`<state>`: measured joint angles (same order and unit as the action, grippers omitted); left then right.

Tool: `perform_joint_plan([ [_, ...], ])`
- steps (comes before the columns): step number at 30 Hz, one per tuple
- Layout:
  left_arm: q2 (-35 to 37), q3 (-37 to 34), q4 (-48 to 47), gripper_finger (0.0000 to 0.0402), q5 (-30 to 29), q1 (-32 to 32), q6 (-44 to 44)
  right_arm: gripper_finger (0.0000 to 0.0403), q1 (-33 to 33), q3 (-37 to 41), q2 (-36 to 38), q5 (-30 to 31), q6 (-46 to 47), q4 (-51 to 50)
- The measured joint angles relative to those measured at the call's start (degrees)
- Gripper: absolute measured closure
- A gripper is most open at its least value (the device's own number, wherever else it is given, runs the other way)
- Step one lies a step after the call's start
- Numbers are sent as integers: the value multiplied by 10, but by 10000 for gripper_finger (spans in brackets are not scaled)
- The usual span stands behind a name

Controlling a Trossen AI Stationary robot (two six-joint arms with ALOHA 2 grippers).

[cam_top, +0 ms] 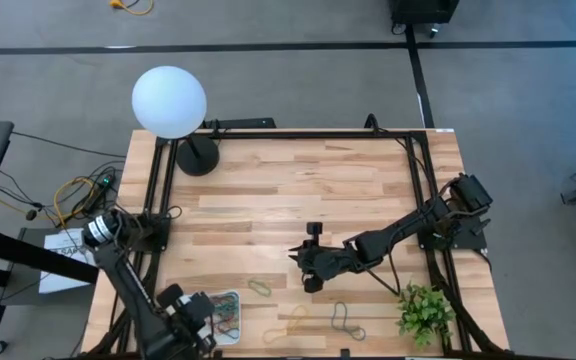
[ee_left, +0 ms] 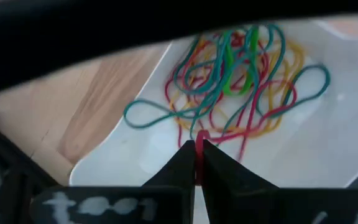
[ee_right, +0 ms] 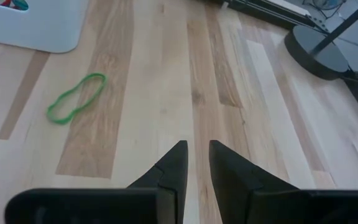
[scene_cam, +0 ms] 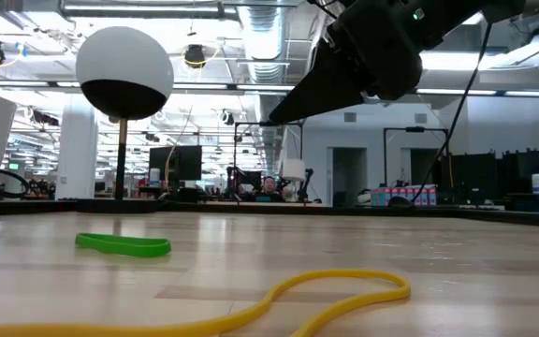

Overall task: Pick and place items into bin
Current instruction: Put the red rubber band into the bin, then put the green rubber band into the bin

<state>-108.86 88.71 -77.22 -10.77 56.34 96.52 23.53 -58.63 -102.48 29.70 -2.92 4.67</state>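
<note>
Currently the left gripper (ee_left: pixel 197 163) hangs over the white bin (ee_left: pixel 328 143) at near-left table edge, fingers pinched together on a red band (ee_left: pixel 199 142) — likely poised to drop it onto the tangle of bands (ee_left: pixel 235 81) inside: thin floppy loops, red, teal, yellow, green. Bin smooth plastic, shallow, rounded corner. Right gripper (ee_right: pixel 194 163) mid-table, fingers slightly apart, holding nothing, w/ green band (ee_right: pixel 74 98) nearby on pale wood-plank table (ee_right: pixel 166 74). Yellow band (scene_cam: pixel 344 285) lies loose nr near edge, green one probably next.
</note>
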Motion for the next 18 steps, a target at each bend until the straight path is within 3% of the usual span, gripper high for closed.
perform_joint_plan([
  [5,0,0,1,366,0,-23,-29,342,0,0,0,-8,0,0],
  [9,0,0,1,337,-12,-34,-58,342,-1,0,0,-78,22,6],
  [18,0,0,1,310,-147,-39,-133,331,-12,-2,-22,-209,29,111],
])
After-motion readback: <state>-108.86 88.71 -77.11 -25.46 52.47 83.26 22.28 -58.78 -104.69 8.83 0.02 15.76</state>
